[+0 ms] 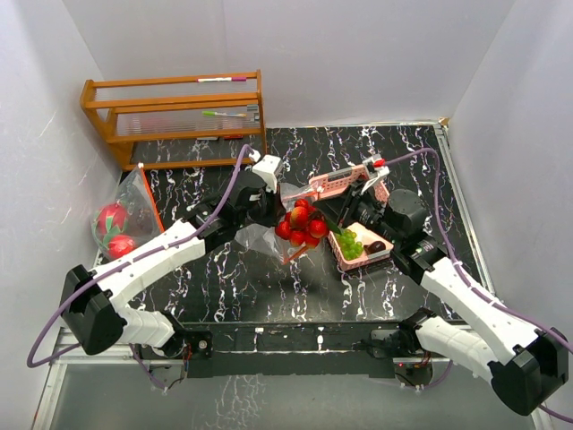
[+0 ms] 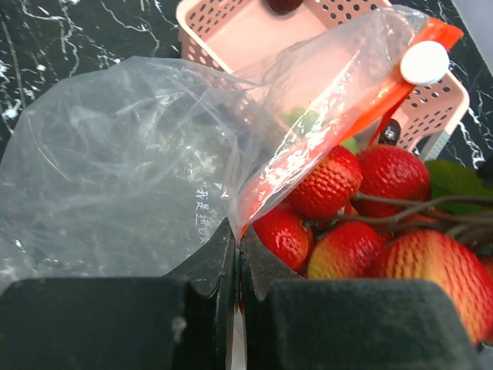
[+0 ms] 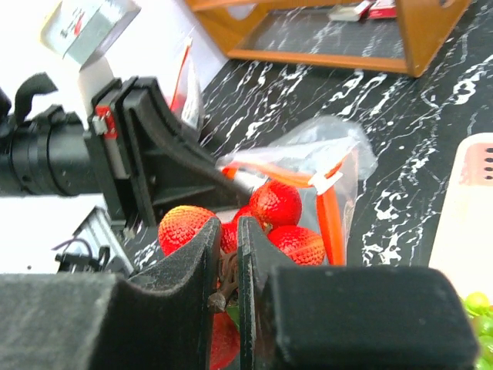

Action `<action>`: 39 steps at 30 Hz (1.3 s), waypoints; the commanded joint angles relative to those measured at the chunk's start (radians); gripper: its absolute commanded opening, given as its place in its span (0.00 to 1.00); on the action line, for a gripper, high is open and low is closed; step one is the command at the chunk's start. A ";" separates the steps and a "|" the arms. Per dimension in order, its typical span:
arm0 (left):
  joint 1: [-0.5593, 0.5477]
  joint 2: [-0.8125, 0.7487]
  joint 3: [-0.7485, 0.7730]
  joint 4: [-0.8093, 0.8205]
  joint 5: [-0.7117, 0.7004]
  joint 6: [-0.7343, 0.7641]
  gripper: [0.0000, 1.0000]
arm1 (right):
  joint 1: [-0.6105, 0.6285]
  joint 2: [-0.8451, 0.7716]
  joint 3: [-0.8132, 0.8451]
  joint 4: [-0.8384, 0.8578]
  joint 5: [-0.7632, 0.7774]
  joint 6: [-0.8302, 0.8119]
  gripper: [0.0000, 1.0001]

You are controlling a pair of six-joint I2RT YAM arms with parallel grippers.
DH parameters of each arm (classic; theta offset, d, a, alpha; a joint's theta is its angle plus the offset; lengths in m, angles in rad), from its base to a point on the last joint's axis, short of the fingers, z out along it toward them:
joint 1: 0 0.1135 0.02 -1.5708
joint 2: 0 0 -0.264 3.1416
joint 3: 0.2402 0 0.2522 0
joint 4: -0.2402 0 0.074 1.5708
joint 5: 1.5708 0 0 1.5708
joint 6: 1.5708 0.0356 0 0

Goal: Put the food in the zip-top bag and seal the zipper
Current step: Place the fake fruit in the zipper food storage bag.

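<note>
Fruit cluster point(image 1: 303, 224), red, is clamped by its stem between the closed fingers of the right gripper point(image 3: 229, 231), just left of the basket point(image 1: 363, 262). Bag point(image 2: 115, 169), clear, is pinched at its orange zipper edge by the left gripper point(image 2: 236, 235), jaws together on the plastic, also left of the basket; the zipper edge is laid against the cluster. Grapes point(image 1: 349, 242) and one dark fruit point(image 1: 377, 245) are seen inside the basket. Second bag point(image 1: 134, 193), well left of the basket, is filled with a dragon fruit point(image 1: 112, 218) and an apple point(image 1: 122, 245). Rack point(image 1: 175, 116), wooden, is set behind and left of the basket.
</note>
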 commanded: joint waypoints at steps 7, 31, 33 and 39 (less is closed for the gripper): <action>0.004 -0.032 -0.018 0.074 0.131 -0.084 0.00 | 0.068 -0.013 -0.012 0.033 0.429 0.042 0.08; 0.005 0.014 0.013 0.114 0.190 -0.112 0.00 | 0.354 0.212 0.104 -0.045 0.941 0.006 0.08; 0.005 0.031 0.009 0.131 0.185 -0.113 0.00 | 0.354 0.195 0.075 0.048 0.873 0.016 0.08; 0.005 0.080 0.003 0.161 0.216 -0.134 0.00 | 0.353 0.129 0.016 0.225 0.775 0.120 0.08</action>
